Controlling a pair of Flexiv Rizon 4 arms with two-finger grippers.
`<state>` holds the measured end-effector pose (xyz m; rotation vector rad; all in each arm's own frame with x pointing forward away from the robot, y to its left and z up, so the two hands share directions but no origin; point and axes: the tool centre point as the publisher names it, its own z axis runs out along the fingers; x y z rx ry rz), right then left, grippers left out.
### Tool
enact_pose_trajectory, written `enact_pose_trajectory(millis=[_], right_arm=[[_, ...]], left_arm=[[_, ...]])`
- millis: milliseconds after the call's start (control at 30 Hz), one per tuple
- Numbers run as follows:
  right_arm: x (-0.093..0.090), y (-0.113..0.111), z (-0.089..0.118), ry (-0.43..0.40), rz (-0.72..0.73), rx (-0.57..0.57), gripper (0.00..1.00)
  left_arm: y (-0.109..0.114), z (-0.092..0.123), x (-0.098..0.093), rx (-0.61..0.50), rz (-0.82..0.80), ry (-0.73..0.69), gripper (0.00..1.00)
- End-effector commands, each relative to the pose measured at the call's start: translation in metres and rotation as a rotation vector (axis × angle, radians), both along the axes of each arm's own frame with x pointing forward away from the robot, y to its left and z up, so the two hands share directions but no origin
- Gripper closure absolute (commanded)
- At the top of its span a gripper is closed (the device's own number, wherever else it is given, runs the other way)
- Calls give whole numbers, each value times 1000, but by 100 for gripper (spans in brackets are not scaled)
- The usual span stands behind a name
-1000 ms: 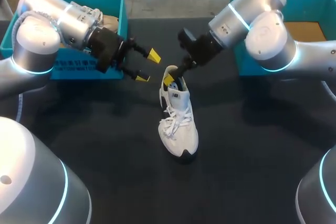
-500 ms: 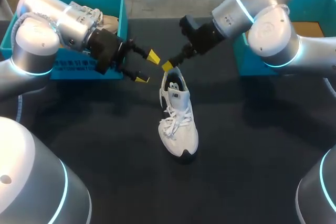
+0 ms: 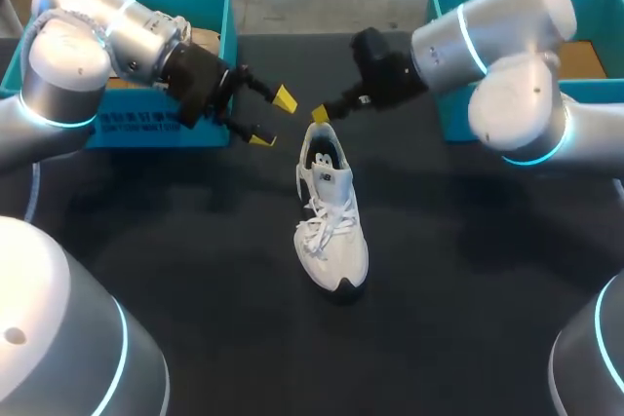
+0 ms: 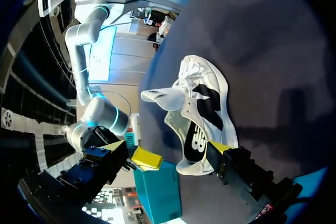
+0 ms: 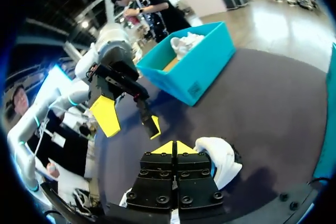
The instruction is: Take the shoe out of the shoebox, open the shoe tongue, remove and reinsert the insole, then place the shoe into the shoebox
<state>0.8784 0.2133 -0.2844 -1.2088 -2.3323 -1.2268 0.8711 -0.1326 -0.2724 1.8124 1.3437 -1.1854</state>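
Note:
A white lace-up shoe (image 3: 331, 226) stands upright in the middle of the black table, heel toward the far side. In the left wrist view the shoe (image 4: 202, 111) lies just ahead of my fingers, its tongue (image 4: 163, 97) sticking out. My left gripper (image 3: 272, 118) hovers open to the left of the heel, nothing between its yellow tips. My right gripper (image 3: 319, 114) hangs just above and behind the heel with its tips pressed together and holding nothing. The right wrist view shows that gripper (image 5: 173, 148) shut, the shoe's heel (image 5: 221, 160) beside it and the left gripper (image 5: 129, 120) opposite.
A teal shoebox (image 3: 161, 116) stands at the far left behind my left arm; the right wrist view shows this box (image 5: 197, 69) with another white shoe (image 5: 186, 43) inside. A second teal box (image 3: 575, 2) with a brown floor sits at the far right.
My right gripper has lifted out of the shoe's heel opening, drawn back up to the right and shut. The left gripper has shifted slightly away, still open. The shoe stays put.

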Motion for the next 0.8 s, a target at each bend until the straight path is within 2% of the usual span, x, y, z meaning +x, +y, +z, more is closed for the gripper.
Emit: enact_pose_trajectory(millis=[33, 100, 633, 800], right_arm=[[-18, -9, 6, -16, -128, -111, 100], [-23, -11, 8, 4, -163, -144, 100], [-23, -11, 8, 4, -163, -144, 100], [-21, -8, 7, 8, -198, -159, 100]], left_arm=[[2, 8, 9, 29, -16, -15, 0], [4, 11, 12, 30, -13, -21, 0], [21, 18, 33, 54, -9, -39, 0], [29, 31, 38, 76, 13, -80, 0]])
